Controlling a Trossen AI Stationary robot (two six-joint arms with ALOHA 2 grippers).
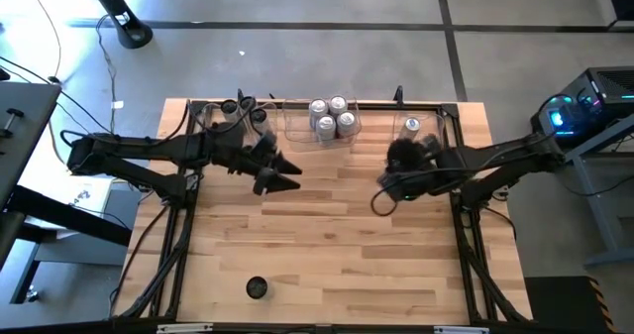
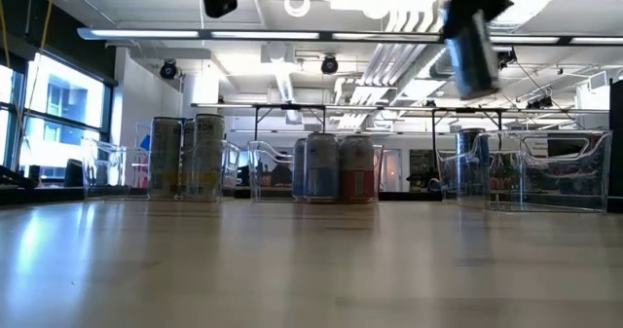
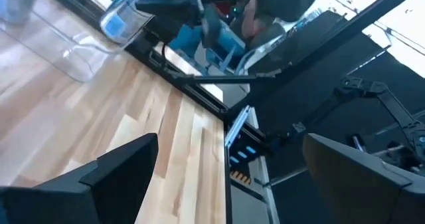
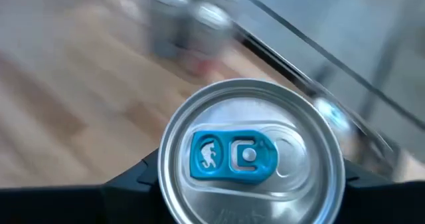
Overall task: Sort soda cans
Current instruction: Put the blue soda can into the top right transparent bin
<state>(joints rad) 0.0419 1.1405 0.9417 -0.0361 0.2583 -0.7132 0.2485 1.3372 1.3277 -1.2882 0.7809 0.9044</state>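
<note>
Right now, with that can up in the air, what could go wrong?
1. The right gripper carries the can above the table; a weak grip could drop it.
2. The right bin already holds a can, so lowering may knock it.
3. A lone dark can sits near the front edge, easily missed.

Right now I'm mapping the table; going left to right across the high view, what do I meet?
Left pincer → four silver cans → right pincer holding a can.
</note>
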